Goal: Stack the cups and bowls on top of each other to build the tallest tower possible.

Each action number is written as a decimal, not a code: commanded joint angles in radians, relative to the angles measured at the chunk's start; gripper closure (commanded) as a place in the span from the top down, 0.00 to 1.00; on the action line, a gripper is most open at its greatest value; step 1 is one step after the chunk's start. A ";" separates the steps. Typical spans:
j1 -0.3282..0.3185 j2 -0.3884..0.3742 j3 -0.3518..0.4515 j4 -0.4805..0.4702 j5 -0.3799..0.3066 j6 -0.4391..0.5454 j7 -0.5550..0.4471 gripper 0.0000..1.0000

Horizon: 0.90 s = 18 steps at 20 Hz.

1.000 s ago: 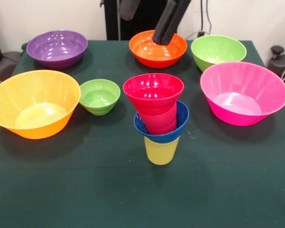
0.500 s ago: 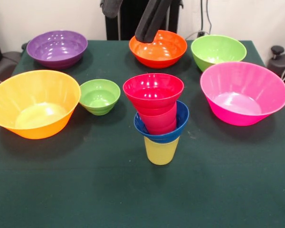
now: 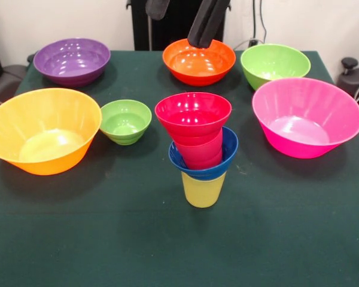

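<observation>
End effector (image 3: 180, 23) cut off by top edge; red cup (image 3: 198, 151) mostly hidden inside stack.

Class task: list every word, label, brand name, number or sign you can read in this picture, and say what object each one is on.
None. No readable text shows on the tower, on the loose bowls such as the pink bowl and the purple bowl, on the gripper, or on the table.

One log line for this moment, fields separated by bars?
tower: four pieces, upright | end effector: open, empty, above orange bowl | small green bowl: unstacked
</observation>
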 commanded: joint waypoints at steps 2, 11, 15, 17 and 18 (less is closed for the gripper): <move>0.071 -0.076 0.144 0.263 -0.101 -0.090 0.004 1.00; 0.163 -0.194 0.177 0.554 -0.141 -0.250 0.009 1.00; 0.198 -0.236 0.193 0.672 -0.155 -0.328 0.019 1.00; 0.213 -0.234 0.182 0.692 -0.165 -0.333 0.036 1.00; 0.221 -0.231 0.175 0.701 -0.170 -0.334 0.046 1.00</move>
